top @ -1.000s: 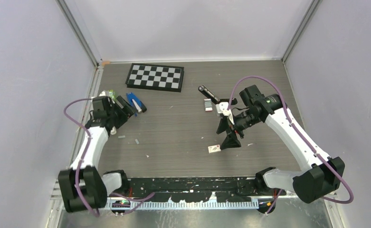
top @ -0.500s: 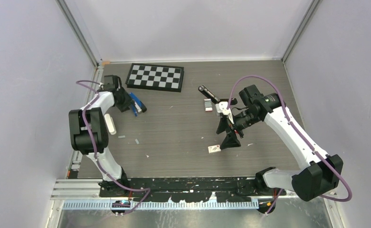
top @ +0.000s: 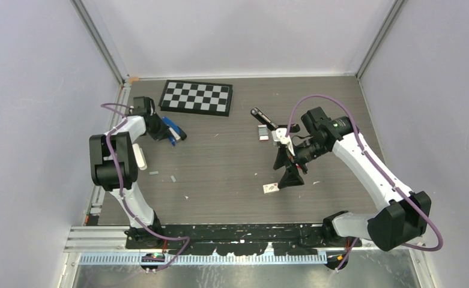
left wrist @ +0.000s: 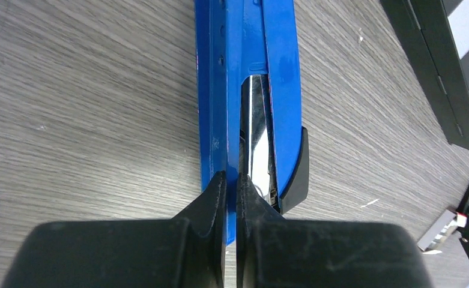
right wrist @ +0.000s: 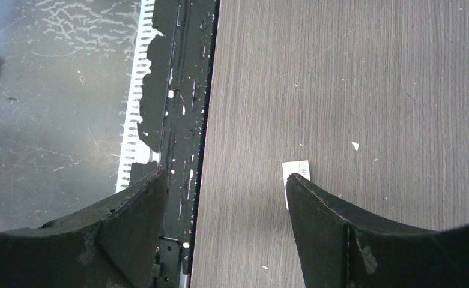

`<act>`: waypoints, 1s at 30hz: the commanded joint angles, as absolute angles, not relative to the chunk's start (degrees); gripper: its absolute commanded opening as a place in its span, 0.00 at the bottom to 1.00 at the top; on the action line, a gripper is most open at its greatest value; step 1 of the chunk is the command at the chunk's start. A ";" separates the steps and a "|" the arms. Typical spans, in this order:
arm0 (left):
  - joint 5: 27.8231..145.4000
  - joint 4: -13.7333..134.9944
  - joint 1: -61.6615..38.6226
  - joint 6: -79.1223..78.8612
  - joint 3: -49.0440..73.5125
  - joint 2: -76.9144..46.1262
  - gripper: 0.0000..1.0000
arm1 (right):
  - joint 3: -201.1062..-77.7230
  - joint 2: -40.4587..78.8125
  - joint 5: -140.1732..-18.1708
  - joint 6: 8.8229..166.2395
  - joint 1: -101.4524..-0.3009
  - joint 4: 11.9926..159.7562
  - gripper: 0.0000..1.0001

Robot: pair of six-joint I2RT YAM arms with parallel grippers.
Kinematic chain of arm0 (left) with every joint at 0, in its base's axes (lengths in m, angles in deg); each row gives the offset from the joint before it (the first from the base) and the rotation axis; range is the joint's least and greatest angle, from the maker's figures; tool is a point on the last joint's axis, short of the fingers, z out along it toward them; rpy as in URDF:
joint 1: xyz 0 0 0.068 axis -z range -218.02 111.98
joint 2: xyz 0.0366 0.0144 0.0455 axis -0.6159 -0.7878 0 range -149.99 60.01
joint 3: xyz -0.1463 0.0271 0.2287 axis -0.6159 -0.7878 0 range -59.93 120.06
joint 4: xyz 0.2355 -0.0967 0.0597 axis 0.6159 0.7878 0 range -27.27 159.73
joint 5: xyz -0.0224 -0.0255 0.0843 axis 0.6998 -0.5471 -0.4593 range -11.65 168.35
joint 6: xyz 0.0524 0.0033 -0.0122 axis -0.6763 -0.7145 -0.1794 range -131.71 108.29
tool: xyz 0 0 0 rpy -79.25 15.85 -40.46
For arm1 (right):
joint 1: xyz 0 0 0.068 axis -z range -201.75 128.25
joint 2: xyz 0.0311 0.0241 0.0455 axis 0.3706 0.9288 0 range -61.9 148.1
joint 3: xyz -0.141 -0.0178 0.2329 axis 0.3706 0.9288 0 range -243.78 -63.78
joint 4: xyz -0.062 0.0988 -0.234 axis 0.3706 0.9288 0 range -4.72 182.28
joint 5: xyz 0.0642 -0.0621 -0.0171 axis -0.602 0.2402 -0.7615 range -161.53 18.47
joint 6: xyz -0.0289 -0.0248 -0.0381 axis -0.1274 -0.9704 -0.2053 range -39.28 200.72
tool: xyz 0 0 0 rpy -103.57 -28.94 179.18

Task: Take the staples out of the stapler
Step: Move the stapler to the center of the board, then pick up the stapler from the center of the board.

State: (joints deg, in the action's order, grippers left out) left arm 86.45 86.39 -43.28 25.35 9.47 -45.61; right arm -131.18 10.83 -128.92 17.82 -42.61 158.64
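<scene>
A blue stapler (top: 173, 130) lies on the table at the back left. Its chrome magazine (left wrist: 253, 135) shows through a slot in the blue body (left wrist: 280, 72). My left gripper (left wrist: 230, 177) is shut on the stapler's near end, with a thin blue wall pinched between the fingers. From above, that gripper (top: 158, 128) sits at the stapler's left end. Two small grey staples (top: 154, 173) (top: 173, 178) lie loose on the table in front of it. My right gripper (right wrist: 223, 192) hangs open over the table at the right (top: 289, 167), holding nothing.
A checkerboard (top: 197, 97) lies at the back. A small red-and-white box (top: 262, 132) sits by the right arm. A whitish box (top: 271, 188) lies under the right gripper. The black rail (right wrist: 178, 120) marks the near table edge.
The left arm swung back toward the blue stapler and its jaws closed on the near end. The right arm has stayed still.
</scene>
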 commanded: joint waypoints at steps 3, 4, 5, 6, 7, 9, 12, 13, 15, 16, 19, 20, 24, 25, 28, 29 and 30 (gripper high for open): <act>101.21 73.34 -42.76 29.49 -0.37 -38.20 0.00 | -132.03 12.25 -132.54 24.08 -42.32 152.81 0.76; 103.08 70.56 -42.46 30.52 -2.41 -36.98 0.00 | -131.17 12.60 -133.11 28.41 -42.31 149.19 0.77; 104.81 67.99 -42.19 31.65 -4.37 -35.90 0.00 | -130.13 12.93 -133.70 35.59 -42.36 144.44 0.77; 106.35 64.68 -41.82 32.86 -6.63 -34.57 0.00 | -128.74 13.24 -134.04 42.28 -42.40 138.54 0.76; 107.83 61.12 -41.45 34.76 -9.60 -33.36 0.00 | -127.23 13.41 -133.95 50.40 -42.40 130.88 0.76; 110.19 54.06 -40.52 37.68 -13.94 -30.98 0.00 | -123.92 14.09 -132.07 66.08 -42.50 115.32 0.77; 113.10 44.26 -38.63 41.58 -18.73 -28.30 0.00 | -122.14 16.95 -126.38 83.58 -43.47 97.07 0.85; 113.87 41.45 -37.08 42.88 -20.06 -27.59 0.00 | -122.82 18.69 -125.29 87.66 -43.88 92.31 0.86; 114.89 35.92 -35.02 45.51 -22.48 -26.37 0.00 | -126.81 23.25 -122.34 94.44 -45.47 89.03 0.87; 115.28 33.40 -34.04 46.81 -23.58 -25.75 0.00 | -128.84 26.05 -120.98 96.98 -46.73 88.34 0.87; 115.42 26.07 -30.55 50.41 -26.12 -25.10 0.00 | -134.77 33.40 -114.11 101.95 -50.58 89.38 0.88; 115.46 24.67 -29.52 51.55 -26.74 -25.00 0.00 | -136.58 35.44 -112.23 102.82 -51.59 90.34 0.88; 114.93 17.99 -26.79 54.28 -30.04 -24.39 0.00 | -142.29 42.10 -107.06 108.08 -53.28 94.05 0.87; 114.91 17.01 -26.39 54.41 -30.48 -24.31 0.00 | -143.10 43.11 -107.09 109.10 -53.28 94.36 0.87; 114.96 15.74 -25.70 54.72 -31.41 -24.28 0.00 | -144.75 44.78 -106.49 109.48 -54.03 95.65 0.87; 114.98 15.20 -25.71 54.89 -31.64 -24.35 0.00 | -145.08 45.18 -105.70 109.09 -54.49 96.61 0.87; 115.06 14.35 -25.62 55.24 -31.82 -24.46 0.00 | -145.35 45.63 -104.85 108.66 -54.89 97.39 0.86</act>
State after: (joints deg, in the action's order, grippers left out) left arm 113.29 25.96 -25.86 52.89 -31.77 -26.95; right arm -141.91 45.38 -108.98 105.75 -54.07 95.96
